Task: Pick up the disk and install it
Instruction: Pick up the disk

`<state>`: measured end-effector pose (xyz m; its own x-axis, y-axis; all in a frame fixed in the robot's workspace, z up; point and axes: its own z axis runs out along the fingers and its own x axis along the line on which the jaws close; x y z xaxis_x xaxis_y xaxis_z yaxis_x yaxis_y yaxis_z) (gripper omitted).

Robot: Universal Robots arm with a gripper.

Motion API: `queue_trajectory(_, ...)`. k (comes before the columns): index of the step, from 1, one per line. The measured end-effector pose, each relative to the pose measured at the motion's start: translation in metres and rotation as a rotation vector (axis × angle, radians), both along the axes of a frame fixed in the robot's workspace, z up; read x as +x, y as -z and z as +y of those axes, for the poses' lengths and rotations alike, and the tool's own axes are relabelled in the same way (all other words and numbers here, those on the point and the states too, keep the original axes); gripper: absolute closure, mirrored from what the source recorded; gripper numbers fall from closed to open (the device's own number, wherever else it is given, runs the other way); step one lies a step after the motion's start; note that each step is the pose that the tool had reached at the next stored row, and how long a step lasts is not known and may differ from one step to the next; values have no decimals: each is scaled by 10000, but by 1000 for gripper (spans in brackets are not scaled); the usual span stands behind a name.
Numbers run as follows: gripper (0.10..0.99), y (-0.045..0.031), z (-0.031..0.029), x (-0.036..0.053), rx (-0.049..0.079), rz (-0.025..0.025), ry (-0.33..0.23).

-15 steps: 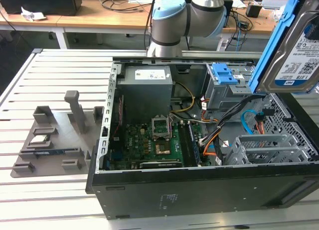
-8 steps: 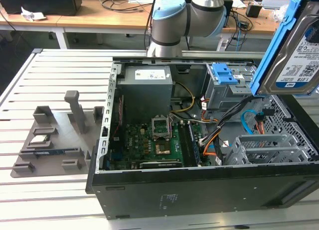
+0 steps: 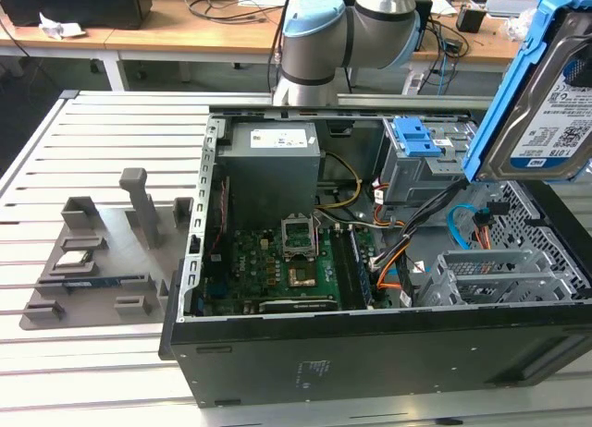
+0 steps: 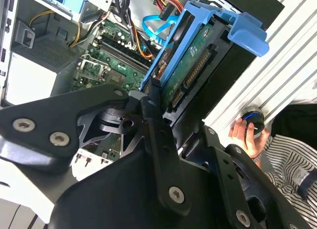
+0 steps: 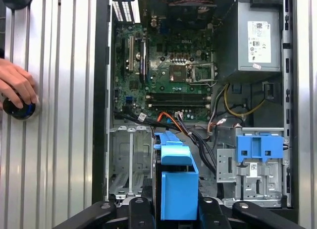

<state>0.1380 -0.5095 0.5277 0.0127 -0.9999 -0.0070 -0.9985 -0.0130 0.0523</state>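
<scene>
The disk (image 3: 553,113), a silver hard drive with a white-and-blue label in a bright blue carrier, hangs tilted above the open computer case at the exterior view's right. In both wrist views my gripper (image 4: 157,107) is shut on the disk (image 4: 190,65), with a black finger on each side of the blue carrier (image 5: 176,174). The gripper (image 5: 174,206) holds it on edge over the case, near the empty grey drive bay (image 5: 130,159). The drive's green circuit board faces the second wrist view.
The open black case (image 3: 370,362) lies on a slatted metal table. Inside are the motherboard (image 3: 277,261), power supply (image 3: 273,164), cables, and a grey cage with a blue latch (image 3: 416,150). A grey fixture tray (image 3: 102,261) lies beside it. A person's hand (image 5: 17,83) rests on a button.
</scene>
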Motion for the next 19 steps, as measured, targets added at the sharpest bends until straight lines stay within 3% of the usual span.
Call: queue_trajectory(19, 722, 110, -8, 22, -6, -1, 0)
